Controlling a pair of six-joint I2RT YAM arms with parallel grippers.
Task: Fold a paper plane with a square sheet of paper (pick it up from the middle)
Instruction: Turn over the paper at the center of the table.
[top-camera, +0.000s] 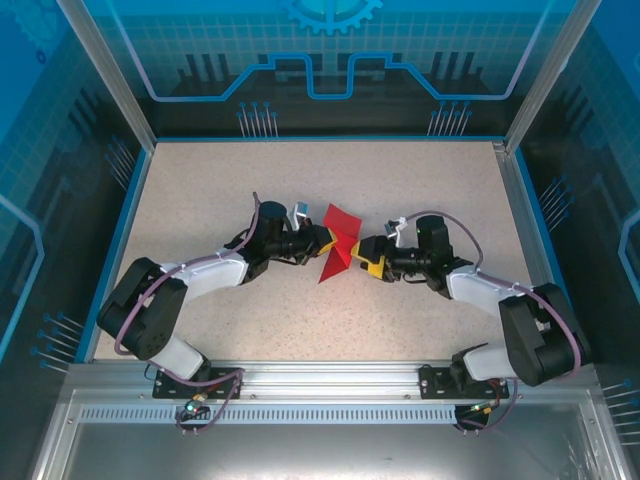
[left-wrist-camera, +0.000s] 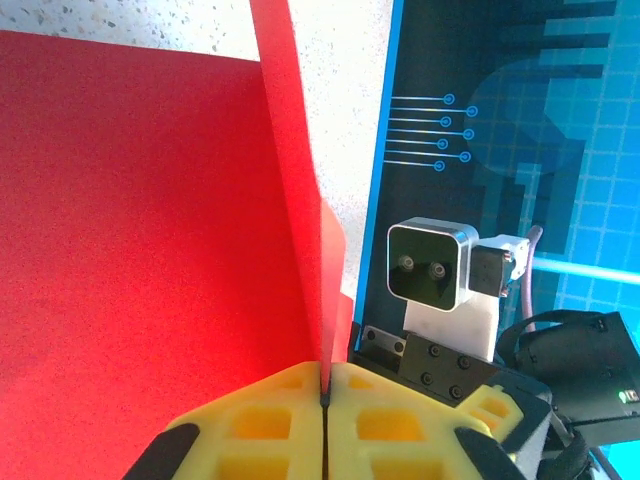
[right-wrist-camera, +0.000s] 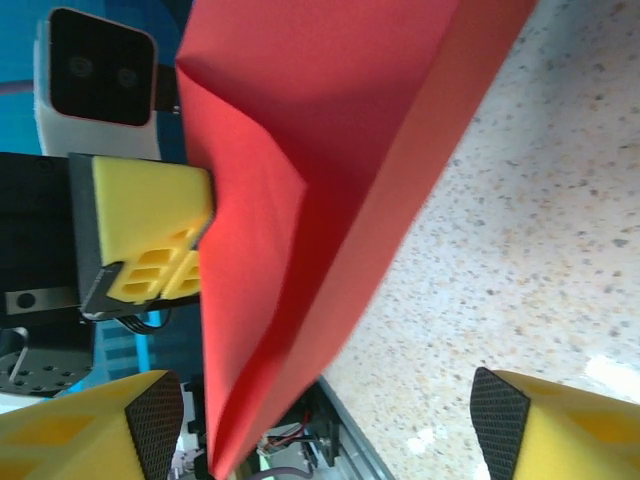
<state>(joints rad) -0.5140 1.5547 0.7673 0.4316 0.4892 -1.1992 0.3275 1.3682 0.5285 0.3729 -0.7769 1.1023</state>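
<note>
The red paper (top-camera: 338, 245) sits near the middle of the table (top-camera: 200, 200), between the two arms, which meet there from either side. It is creased into a narrow, angular shape, with one point aimed toward the near edge of the table.

The left fingers (top-camera: 320, 239) are closed tight on the paper's left side. From the left wrist, the two yellow fingers (left-wrist-camera: 270, 425) press flat together with a thin fold of the red paper (left-wrist-camera: 150, 220) caught in the seam between them. One flap rises straight up from the pinch. A broad panel spreads out to the left of it, covering most of the speckled table (left-wrist-camera: 345, 100).

The right fingers (top-camera: 370, 258) stand wide open, just beside the paper's right side, and hold nothing. From the right wrist, the black-tipped fingers (right-wrist-camera: 505, 415) sit at the two lower corners. The red paper (right-wrist-camera: 330, 150) hangs down into the gap between them, far closer to the finger on the left of that view and well apart from the other. Whether it touches that nearer finger cannot be told. The left arm's yellow fingers (right-wrist-camera: 150, 235) clamp the paper's left side.
</note>
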